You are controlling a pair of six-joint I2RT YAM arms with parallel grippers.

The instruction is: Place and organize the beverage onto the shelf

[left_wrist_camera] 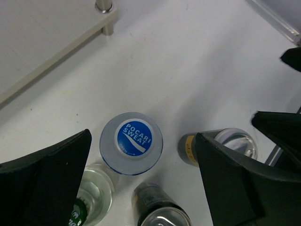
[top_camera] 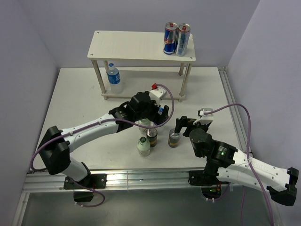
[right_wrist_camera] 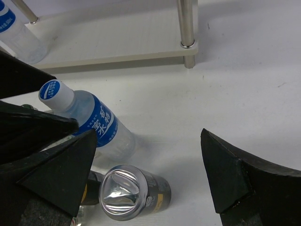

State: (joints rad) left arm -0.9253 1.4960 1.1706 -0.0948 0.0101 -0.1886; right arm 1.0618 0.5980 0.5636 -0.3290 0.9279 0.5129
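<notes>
The left fingers [left_wrist_camera: 44, 181] stand spread wide and hold nothing. A blue-capped water bottle [left_wrist_camera: 133, 142] stands upright between them, and as far as the wrist view shows it touches neither. The right fingers [right_wrist_camera: 244, 181] are likewise wide apart and empty, with a short can [right_wrist_camera: 130, 193] under the gap, closer to the left-hand finger. In the top view the loose drinks cluster mid-surface [top_camera: 80, 99]. A green-capped bottle [top_camera: 144, 146] is at the cluster's 6 o'clock, a dark can [top_camera: 152, 136] just beside it, and the short can at 3 o'clock. The shelf [top_camera: 141, 47] sits at the surface's 12 o'clock end. A second water bottle [top_camera: 114, 77] stands on its lower tier toward 9 o'clock, and two tall blue-and-silver cans [top_camera: 176, 39] stand on top toward 3 o'clock.
</notes>
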